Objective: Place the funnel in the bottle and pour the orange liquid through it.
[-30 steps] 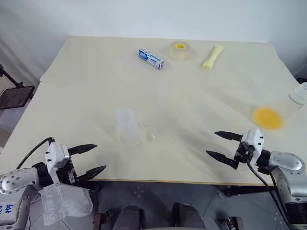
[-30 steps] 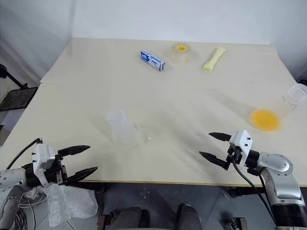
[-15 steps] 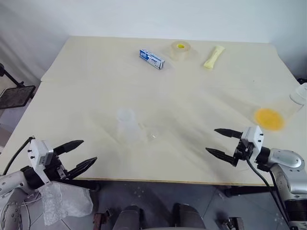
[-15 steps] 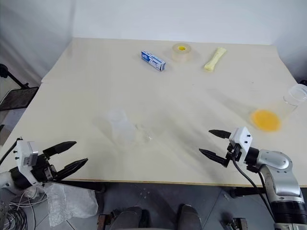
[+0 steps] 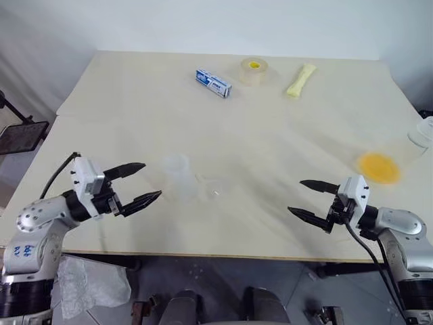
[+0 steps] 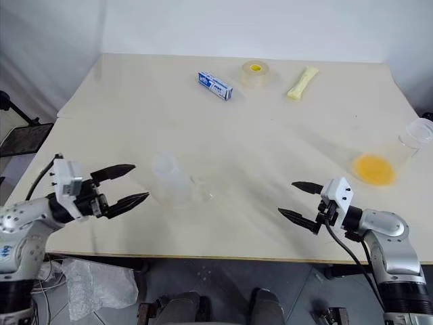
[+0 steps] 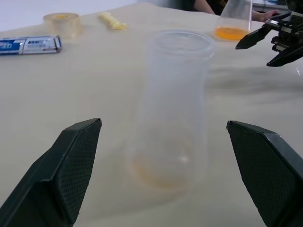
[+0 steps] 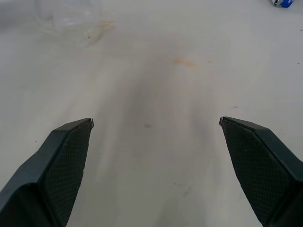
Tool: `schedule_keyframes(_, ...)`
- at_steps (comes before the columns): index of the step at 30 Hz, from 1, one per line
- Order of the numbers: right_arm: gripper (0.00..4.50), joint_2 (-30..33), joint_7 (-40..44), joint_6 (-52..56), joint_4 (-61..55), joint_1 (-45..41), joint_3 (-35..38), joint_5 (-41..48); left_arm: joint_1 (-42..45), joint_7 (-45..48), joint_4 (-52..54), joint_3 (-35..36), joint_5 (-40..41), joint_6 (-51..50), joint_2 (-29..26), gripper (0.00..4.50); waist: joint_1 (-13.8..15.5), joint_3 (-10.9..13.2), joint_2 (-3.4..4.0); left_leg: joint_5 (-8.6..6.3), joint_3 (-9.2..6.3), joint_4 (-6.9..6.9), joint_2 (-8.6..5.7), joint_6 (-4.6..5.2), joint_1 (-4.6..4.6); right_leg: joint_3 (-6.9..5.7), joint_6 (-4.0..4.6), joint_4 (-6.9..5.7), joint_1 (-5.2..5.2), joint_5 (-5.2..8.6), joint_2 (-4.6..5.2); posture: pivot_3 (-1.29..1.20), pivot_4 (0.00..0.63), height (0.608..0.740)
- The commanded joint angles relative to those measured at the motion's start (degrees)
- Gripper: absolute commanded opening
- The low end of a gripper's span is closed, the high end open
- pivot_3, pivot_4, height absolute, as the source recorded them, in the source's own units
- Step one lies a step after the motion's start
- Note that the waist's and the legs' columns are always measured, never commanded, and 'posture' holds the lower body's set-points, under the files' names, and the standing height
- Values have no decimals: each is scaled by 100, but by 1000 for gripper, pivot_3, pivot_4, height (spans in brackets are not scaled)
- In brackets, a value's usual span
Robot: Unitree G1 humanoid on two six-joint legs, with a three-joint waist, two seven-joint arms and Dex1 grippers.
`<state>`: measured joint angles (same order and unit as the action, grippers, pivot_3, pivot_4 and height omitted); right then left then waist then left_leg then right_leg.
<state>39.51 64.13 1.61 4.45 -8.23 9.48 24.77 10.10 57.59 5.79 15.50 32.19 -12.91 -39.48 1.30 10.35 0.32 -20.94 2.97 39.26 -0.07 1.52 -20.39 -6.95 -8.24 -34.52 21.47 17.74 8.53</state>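
Bottle: we see the bottle (image 5: 178, 177) standing upright near the table's front edge, left of centre, faint against the cream table (image 5: 270, 122); we judge it is set there so a funnel can sit in its mouth
Funnel: the funnel (image 5: 215, 189) lies on the table just beside the bottle on its right, nearly invisible; we cannot tell how it is turned
Orange liquid: the orange liquid (image 5: 377, 166) sits in the base of a clear flask (image 6: 406, 145) near the table's right edge, well apart from the bottle, close to our right arm
Left gripper: our left gripper (image 5: 139, 183) points at the bottle from its left, level with it; in the left wrist view the bottle (image 7: 173, 109) stands between the two spread fingers (image 7: 71, 165) without touching either, so we hold nothing
Right gripper: our right gripper (image 5: 310, 198) hovers over bare table at the front right, fingers (image 8: 66, 161) spread wide and released, gripping nothing
Step in hand: we judge the left arm is lined up to steady the bottle, the funnel not yet placed
Bystanders: a tape roll (image 5: 254, 70), a blue box (image 5: 214, 82) and a pale yellow stick (image 5: 300, 80) lie at the far side, clear of the work
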Motion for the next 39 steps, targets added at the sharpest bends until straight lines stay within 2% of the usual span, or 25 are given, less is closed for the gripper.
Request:
schedule_keyframes(1,4483,-42,-43,-5,-253,29,121,137,295,128,-173,-167,-99,200,62,4500,-2,0,0,0,0,0,0,0,-1,-1,0,0,0,0,0,0,150,740)
schedule_keyframes(7,4483,-97,-131,-9,-289,5,131,138,966,340,-533,-632,-233,297,239,4500,7,0,-1,0,0,3,-1,0,-1,-2,0,-4,0,0,0,0,150,740)
schedule_keyframes(17,4483,-195,-289,-60,-301,-19,152,96,1616,448,-1175,-962,-543,459,483,4500,-3,0,-1,0,-1,7,-9,0,-2,-5,-2,-9,1,-1,-2,0,150,740)
schedule_keyframes(20,4500,-228,-381,-47,-363,4,188,122,1683,203,-1183,-965,-616,345,562,3914,-2,0,-1,0,-1,7,-9,0,-2,-5,-2,-10,1,-1,-2,0,150,740)
schedule_keyframes(25,4500,-220,-464,-48,-447,90,223,137,1810,149,-1264,-956,-617,305,612,2344,3,0,-1,0,-4,15,-5,0,-2,-5,-2,-15,0,-1,-1,0,150,740)
schedule_keyframes(30,4500,-225,-540,-77,-488,141,270,167,2247,229,-1533,-811,-457,190,562,2269,15,1,-2,0,-9,22,-6,0,-7,-8,-2,-19,0,-1,-1,0,150,740)
schedule_keyframes(36,4500,-217,-616,-45,-598,195,319,230,3287,583,-2270,-790,-472,211,508,2269,7,1,-2,0,-23,43,-16,0,-27,-29,-2,-21,1,-1,-1,0,150,740)
schedule_keyframes(39,4500,-215,-627,-16,-701,268,373,308,4059,795,-2988,-966,-658,409,685,2269,15,1,-2,0,-26,46,-21,0,-31,-37,-2,-24,1,-1,-2,0,150,740)
